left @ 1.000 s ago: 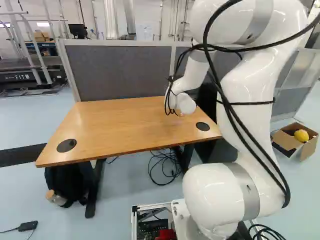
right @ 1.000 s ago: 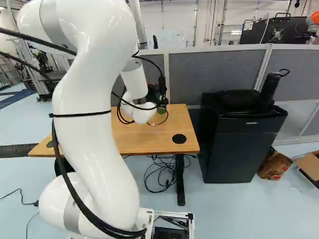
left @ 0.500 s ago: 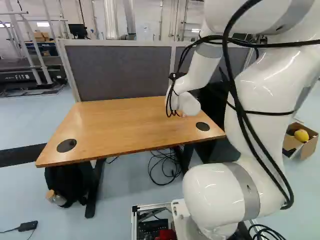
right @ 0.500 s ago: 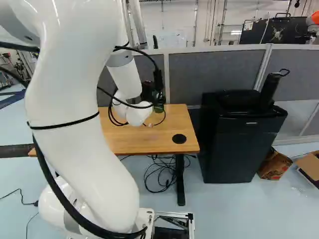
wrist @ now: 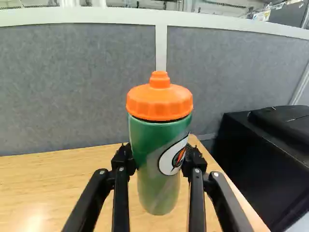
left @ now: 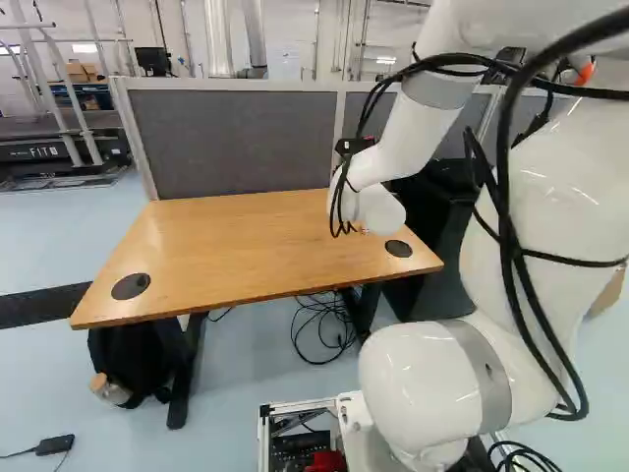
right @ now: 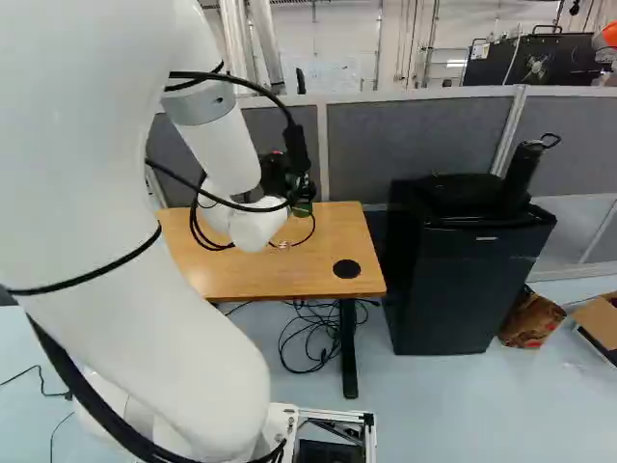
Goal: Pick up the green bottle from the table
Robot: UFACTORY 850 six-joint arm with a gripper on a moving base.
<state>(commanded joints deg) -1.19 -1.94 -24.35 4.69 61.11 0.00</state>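
In the right base view my gripper (right: 278, 177) shows as a black part behind the white wrist, over the wooden table (right: 333, 275). The green bottle (right: 303, 208) peeks out beside it. In the wrist view the gripper (wrist: 159, 158) is shut on the green bottle (wrist: 148, 140), one finger against each side of its middle. The bottle stands upright, its orange lid (wrist: 159, 102) above the fingers and its lower part below them. Whether its base touches the table I cannot tell. The wrist hides gripper and bottle in the left base view.
A grey partition (left: 236, 143) runs behind the table. Right of the table stands a black cabinet (right: 463, 280) with black things on top. Cables (right: 308, 342) lie on the floor beneath the table. A dark bag (left: 133, 359) rests under its left side.
The arm has drawn back towards the base, its upper links swinging nearer the cameras. The bottle has shifted along with the gripper, slightly left in the right base view. The base has stayed put.
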